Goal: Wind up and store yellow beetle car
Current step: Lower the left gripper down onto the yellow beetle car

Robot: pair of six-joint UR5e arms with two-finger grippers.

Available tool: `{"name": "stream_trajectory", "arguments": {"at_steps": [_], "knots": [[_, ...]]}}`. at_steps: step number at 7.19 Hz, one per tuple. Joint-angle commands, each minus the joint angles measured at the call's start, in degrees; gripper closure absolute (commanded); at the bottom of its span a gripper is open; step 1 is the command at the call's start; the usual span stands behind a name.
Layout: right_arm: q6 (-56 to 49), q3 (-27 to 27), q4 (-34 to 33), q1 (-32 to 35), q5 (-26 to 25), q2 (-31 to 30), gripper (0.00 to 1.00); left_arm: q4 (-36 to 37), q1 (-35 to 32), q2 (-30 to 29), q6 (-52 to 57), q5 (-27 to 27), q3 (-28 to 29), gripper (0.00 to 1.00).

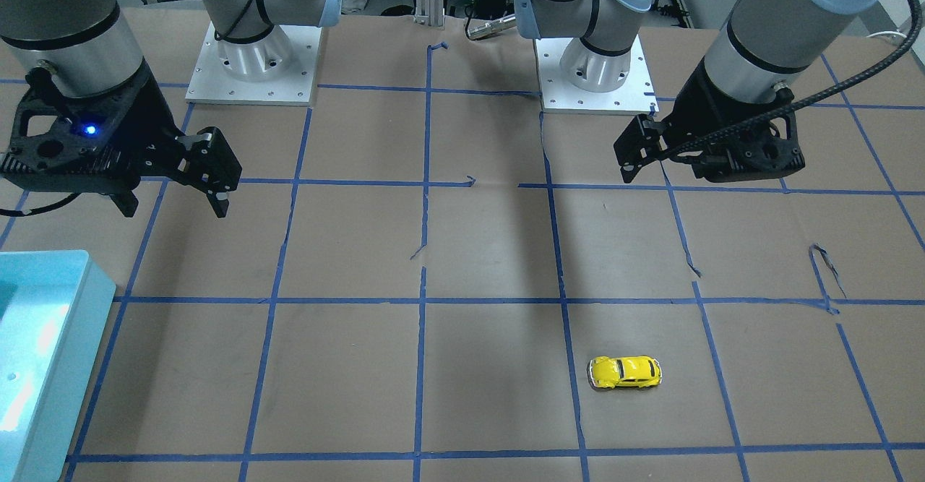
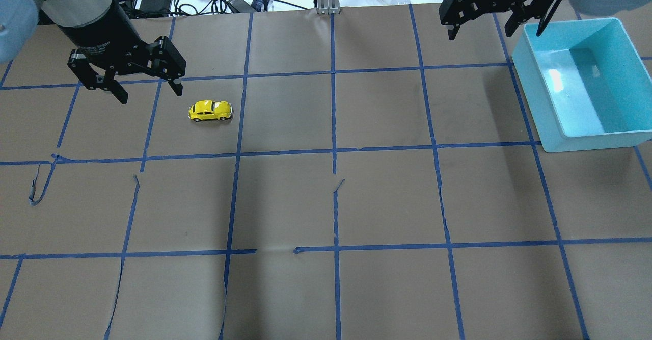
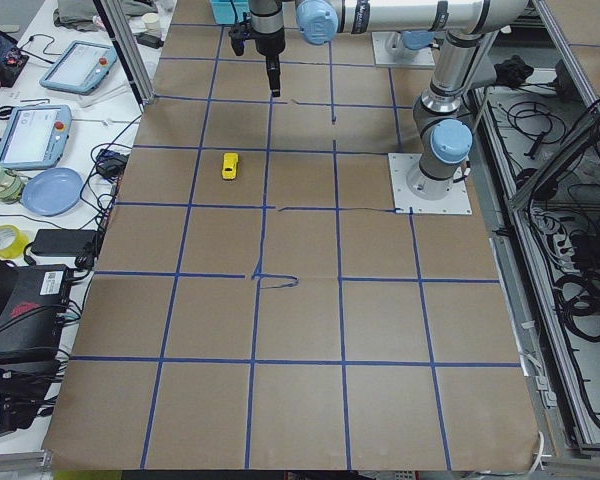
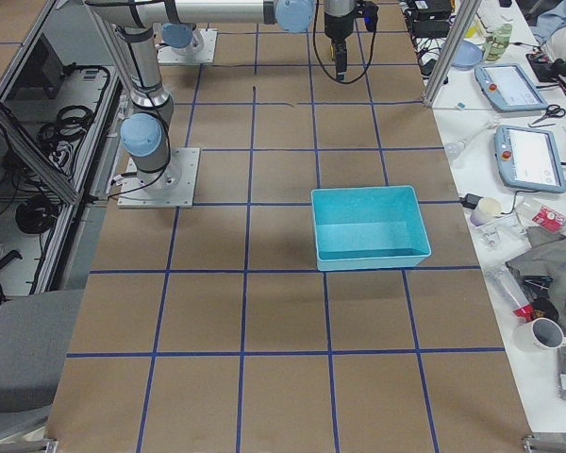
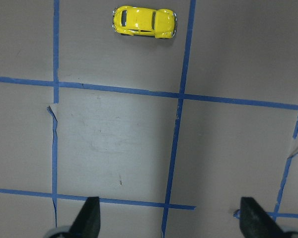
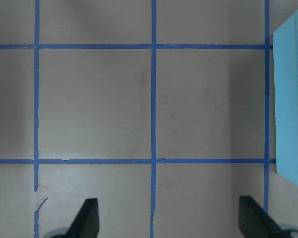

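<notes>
Left black two-finger gripper (image 2: 150, 95) hovers, jaws spread wide, holding nothing. Small glossy yellow beetle car (image 2: 210, 110) sits on wheels on blue-taped brown paper (image 2: 387, 202), just beside it. Right black two-finger gripper (image 2: 496, 34) is up high, jaws apart, bare, near rectangular turquoise plastic bin (image 2: 586, 141).

No text legible — print too small.

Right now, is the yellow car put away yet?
Not yet. Nothing done: the yellow beetle car sits untouched on the table. In hand, nothing: left gripper and right gripper hang open, empty. Left: picking it up, then storing it, likely in the blue bin.
</notes>
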Motion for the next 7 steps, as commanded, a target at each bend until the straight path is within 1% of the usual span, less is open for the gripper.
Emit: {"name": "stream_trajectory", "arguments": {"at_steps": [1, 2, 3, 4, 5, 6, 7], "knots": [[0.1, 0.0, 0.1, 0.0, -0.1, -0.3, 0.0, 5.7, 4.2, -1.6, 3.5, -0.3, -1.8, 0.0], [0.0, 0.0, 0.1, 0.0, -0.1, -0.4, 0.0, 10.2, 4.1, -2.0, 2.3, -0.4, -3.1, 0.0], [0.0, 0.0, 0.1, 0.0, -0.1, -0.4, 0.0, 10.7, 4.2, -2.4, -4.0, -0.6, -4.9, 0.0], [0.0, 0.1, 0.1, 0.0, -0.1, -0.4, 0.0, 16.8, 4.2, -3.2, -10.5, -1.1, -6.9, 0.0], [0.0, 0.1, 0.1, 0.0, -0.1, -0.4, 0.0, 22.7, 4.2, -4.1, -18.4, -1.2, -9.1, 0.0], [0.0, 0.1, 0.1, 0.0, 0.0, -0.4, 0.0, 28.5, 4.6, -5.6, -30.0, -1.3, -10.9, 0.0], [0.0, 0.1, 0.1, 0.0, 0.0, -0.4, 0.0, 30.1, 4.6, -7.3, -37.0, -1.1, -11.4, 0.0]]}}
